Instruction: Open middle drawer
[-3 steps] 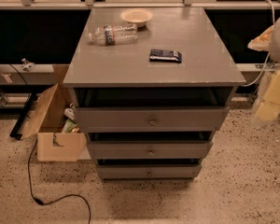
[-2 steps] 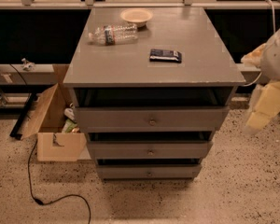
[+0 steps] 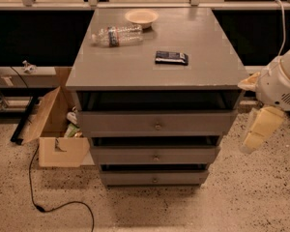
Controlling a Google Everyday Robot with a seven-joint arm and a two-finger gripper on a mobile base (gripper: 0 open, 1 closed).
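Note:
The grey cabinet (image 3: 150,71) stands in the middle of the camera view with three drawer fronts stacked below its top. The middle drawer (image 3: 135,156) has a flat grey front and a small round metal knob (image 3: 156,157). It sits flush with the fronts above and below, with a dark gap over it. My gripper (image 3: 259,122), white and cream, hangs at the right edge of the view. It is beside the cabinet's right side at about the top drawer's height, apart from the cabinet and to the right of and above the middle drawer's knob.
On the cabinet top lie a plastic bottle (image 3: 117,35), a shallow bowl (image 3: 141,17) and a dark flat packet (image 3: 171,57). An open cardboard box (image 3: 58,137) sits on the floor at the cabinet's left, with a black cable (image 3: 36,197) beside it. A dark shelf unit runs behind.
My arm has moved left into view and lower, closer to the cabinet's right side. The drawers and the things on top have not moved.

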